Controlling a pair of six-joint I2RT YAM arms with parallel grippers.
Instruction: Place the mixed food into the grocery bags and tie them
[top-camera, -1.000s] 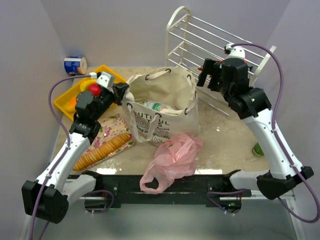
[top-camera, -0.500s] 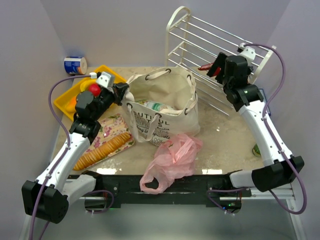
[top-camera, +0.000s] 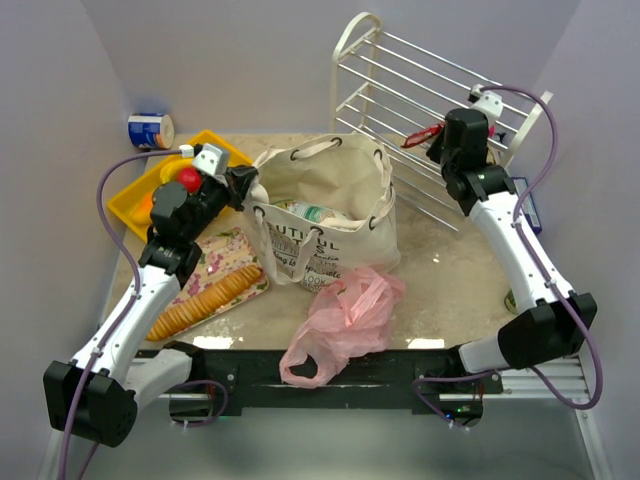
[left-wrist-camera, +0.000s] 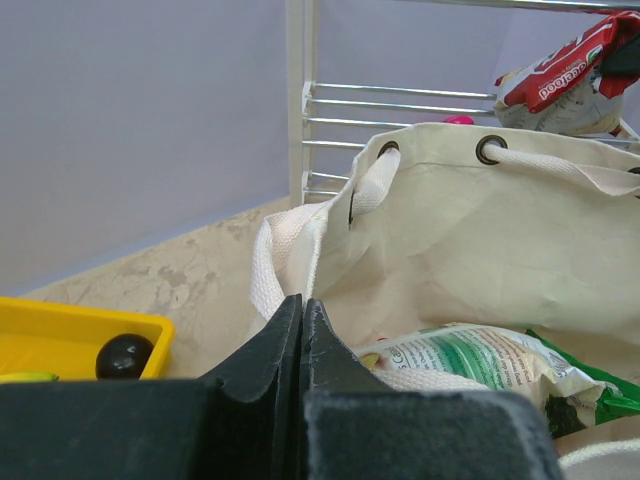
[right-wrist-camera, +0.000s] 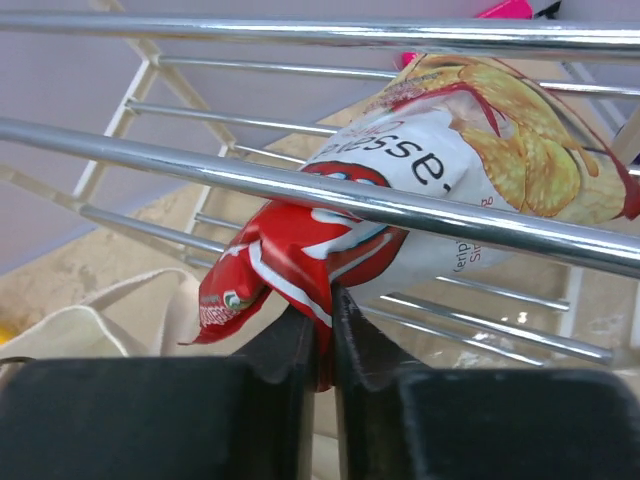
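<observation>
Pinching the red packet (right-wrist-camera: 290, 262) by its near end is the right gripper (right-wrist-camera: 324, 312).

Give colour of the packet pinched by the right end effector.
The packet is red and white with golden chips printed on it; the right wrist view shows it best.

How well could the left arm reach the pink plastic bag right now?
Probably yes: the pink plastic bag lies uncovered near the front edge, nothing blocking it. But the left gripper is shut at the canvas tote's rim and must leave it first.
</observation>
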